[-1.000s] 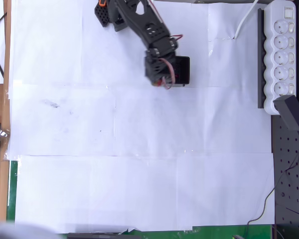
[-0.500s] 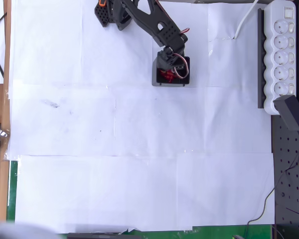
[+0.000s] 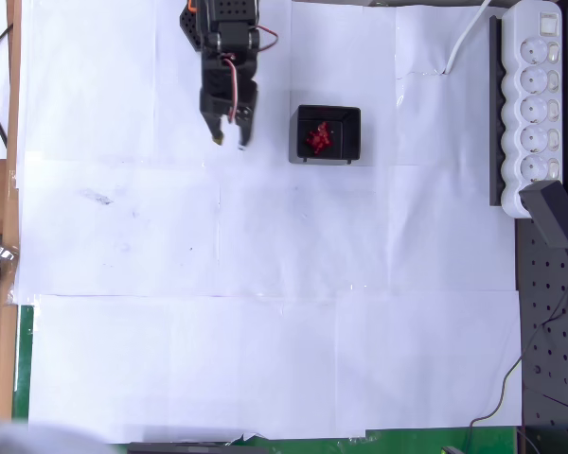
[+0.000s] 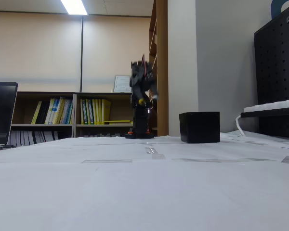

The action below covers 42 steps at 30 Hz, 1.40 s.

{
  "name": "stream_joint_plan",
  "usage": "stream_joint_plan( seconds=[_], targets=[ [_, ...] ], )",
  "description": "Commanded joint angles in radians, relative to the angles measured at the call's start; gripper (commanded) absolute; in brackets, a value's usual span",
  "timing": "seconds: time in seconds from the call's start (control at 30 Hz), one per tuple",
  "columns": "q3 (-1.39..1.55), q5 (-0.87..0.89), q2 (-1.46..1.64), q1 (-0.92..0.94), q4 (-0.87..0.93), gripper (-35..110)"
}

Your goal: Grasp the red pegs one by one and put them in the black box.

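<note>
white paper table (image 3: 265,331) is lying under everything | black box (image 3: 328,134) is sitting right of the arm | gripper (image 3: 229,142) is hanging slightly parted, gripping nothing, apart from the box | red pegs (image 3: 319,138) are piling inside the box

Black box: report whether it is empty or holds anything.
Not empty. In the overhead view the black box holds a cluster of red pegs on its dark floor.

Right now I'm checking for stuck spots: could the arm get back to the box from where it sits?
Probably yes. The pincer hangs over bare paper left of the box in the overhead view, with nothing between them, and the open top shows the pegs inside.
</note>
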Motion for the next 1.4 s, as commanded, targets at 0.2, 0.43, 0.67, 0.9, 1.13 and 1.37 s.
stream_joint_plan(
  seconds=[0.2,0.43,0.67,0.9,1.13,1.37],
  targets=[
    [-0.488,0.0,-0.41,-0.034,0.087,0],
    [-0.488,-0.052,-0.465,-0.058,0.213,0],
    [-0.488,-0.074,-0.492,-0.055,0.225,0],
    [-0.488,-0.074,-0.492,-0.055,0.225,0],
    [-0.488,-0.074,-0.492,-0.055,0.225,0],
    [-0.488,-0.074,-0.492,-0.055,0.225,0]
  ],
)
